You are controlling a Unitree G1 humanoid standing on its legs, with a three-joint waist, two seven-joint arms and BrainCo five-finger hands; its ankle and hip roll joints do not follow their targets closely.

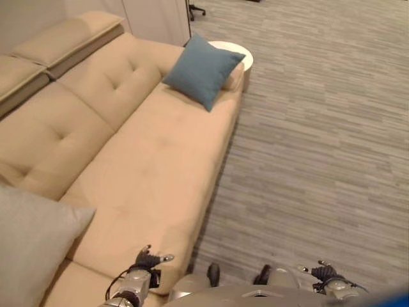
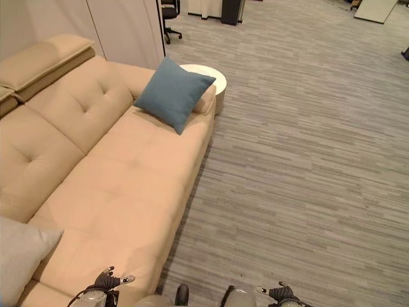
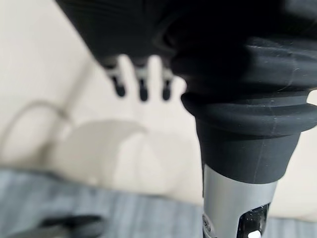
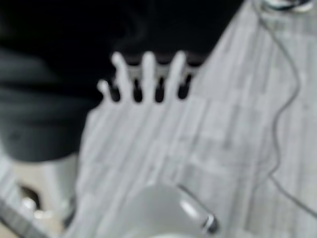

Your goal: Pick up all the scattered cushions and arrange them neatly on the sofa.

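Cushions are already on the sofa (image 1: 153, 173), the blue cushion (image 1: 201, 69) leaning at its far arm and the grey cushion (image 1: 32, 246) at its near end, so both hands, the left hand (image 1: 148, 262) and the right hand (image 1: 326, 274), hang relaxed and empty, and a careless nudge may tip the blue one off the front edge.

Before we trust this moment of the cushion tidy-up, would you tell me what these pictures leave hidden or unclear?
- Grey cushion: cut off by the left eye view's left and bottom edges, so its full shape is unknown.
- Round white table: partly hidden behind the blue cushion and the sofa arm.
- Floor nearer the robot: beyond the bottom edge, so further cushions there cannot be ruled out.
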